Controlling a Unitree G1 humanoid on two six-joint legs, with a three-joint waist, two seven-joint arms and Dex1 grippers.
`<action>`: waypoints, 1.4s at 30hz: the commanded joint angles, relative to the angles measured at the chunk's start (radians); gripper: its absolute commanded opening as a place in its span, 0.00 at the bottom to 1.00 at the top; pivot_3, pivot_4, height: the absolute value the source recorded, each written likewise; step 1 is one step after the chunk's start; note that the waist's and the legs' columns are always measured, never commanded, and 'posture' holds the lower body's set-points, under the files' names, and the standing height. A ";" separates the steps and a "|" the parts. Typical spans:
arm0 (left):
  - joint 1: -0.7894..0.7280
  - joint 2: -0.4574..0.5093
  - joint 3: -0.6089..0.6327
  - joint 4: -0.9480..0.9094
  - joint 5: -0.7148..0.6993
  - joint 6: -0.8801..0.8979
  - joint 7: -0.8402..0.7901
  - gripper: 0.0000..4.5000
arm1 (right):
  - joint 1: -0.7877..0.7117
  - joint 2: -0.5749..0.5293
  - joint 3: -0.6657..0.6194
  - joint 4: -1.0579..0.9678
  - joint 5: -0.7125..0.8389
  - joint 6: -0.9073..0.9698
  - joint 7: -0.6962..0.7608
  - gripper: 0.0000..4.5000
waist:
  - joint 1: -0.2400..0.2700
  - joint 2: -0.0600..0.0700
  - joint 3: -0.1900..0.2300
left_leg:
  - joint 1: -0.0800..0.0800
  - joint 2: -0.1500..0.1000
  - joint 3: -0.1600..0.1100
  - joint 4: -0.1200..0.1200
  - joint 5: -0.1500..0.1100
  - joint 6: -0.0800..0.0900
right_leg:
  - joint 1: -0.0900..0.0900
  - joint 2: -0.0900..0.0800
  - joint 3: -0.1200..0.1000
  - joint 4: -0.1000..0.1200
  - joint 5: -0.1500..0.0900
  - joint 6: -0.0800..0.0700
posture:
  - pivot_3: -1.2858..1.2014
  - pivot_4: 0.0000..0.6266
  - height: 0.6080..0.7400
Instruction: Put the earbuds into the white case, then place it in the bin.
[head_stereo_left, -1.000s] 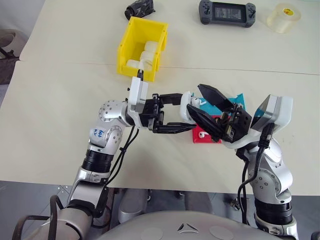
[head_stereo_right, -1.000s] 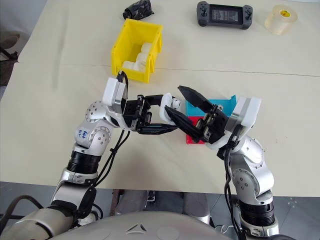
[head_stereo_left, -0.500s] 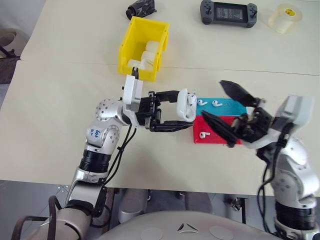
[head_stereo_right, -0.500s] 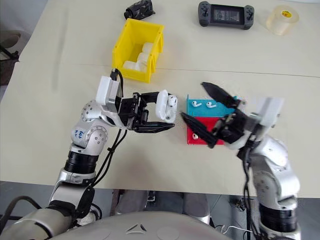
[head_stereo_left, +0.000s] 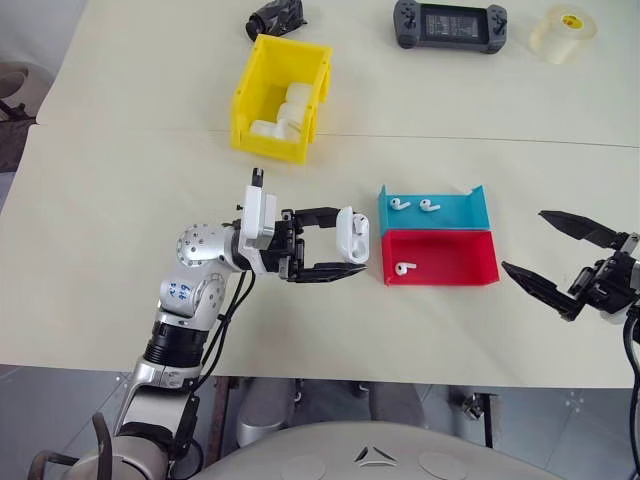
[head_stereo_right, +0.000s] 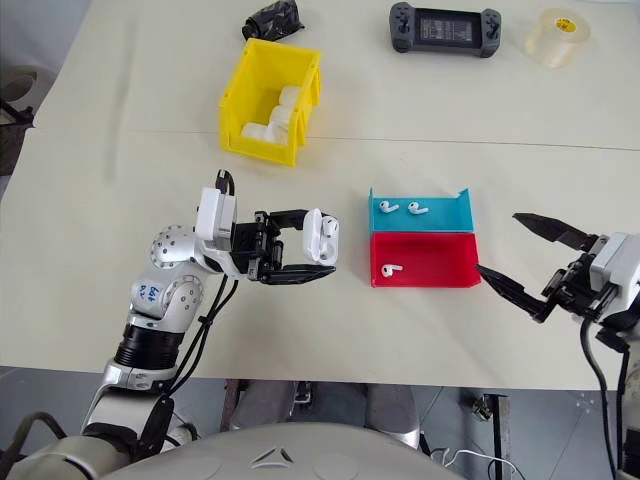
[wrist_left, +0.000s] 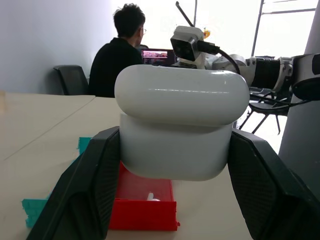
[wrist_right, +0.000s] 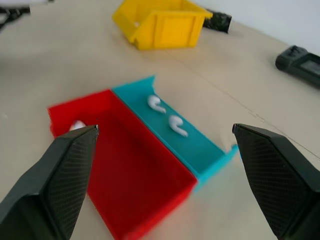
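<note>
**Little legible writing in view**

Only one handwritten marking can be found — a small blue scrawl on the grey joint housing of the left arm (head_stereo_left: 179, 291). It looks like a few digits or letters, but the strokes are too small to read with any certainty. The roll of clear tape (head_stereo_left: 561, 33) carries a yellow core label with a dark mark on it, also too small to make out. The screen of the black game console (head_stereo_left: 450, 24) shows faint lines — nothing that can be read.
</note>
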 joint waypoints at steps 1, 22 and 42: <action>0.016 -0.001 -0.004 -0.067 0.001 -0.012 0.031 0.62 | -0.087 -0.098 0.067 -0.031 0.019 0.131 0.030 1.00 | 0.003 0.001 0.000 | 0.000 0.000 0.000 0.000 0.000 0.000 | 0.000 0.000 0.000 -0.001 0.000 0.000 | 0.52 0.24 1.00; 0.022 -0.020 -0.045 -0.091 0.016 -0.033 0.082 0.62 | -0.971 -0.063 0.863 0.408 -0.584 0.347 0.046 1.00 | 0.003 0.002 0.001 | -0.005 -0.002 -0.003 0.000 0.000 -0.002 | -0.003 0.000 -0.005 0.001 0.000 0.000 | 0.52 0.24 1.00; 0.014 0.001 -0.034 -0.110 0.007 -0.018 0.114 0.62 | -1.024 0.011 0.880 0.563 -0.742 0.116 0.139 0.57 | 0.001 0.002 0.001 | -0.003 -0.001 -0.003 0.001 0.000 -0.002 | -0.002 0.001 -0.008 0.002 0.000 0.000 | 0.52 0.24 1.00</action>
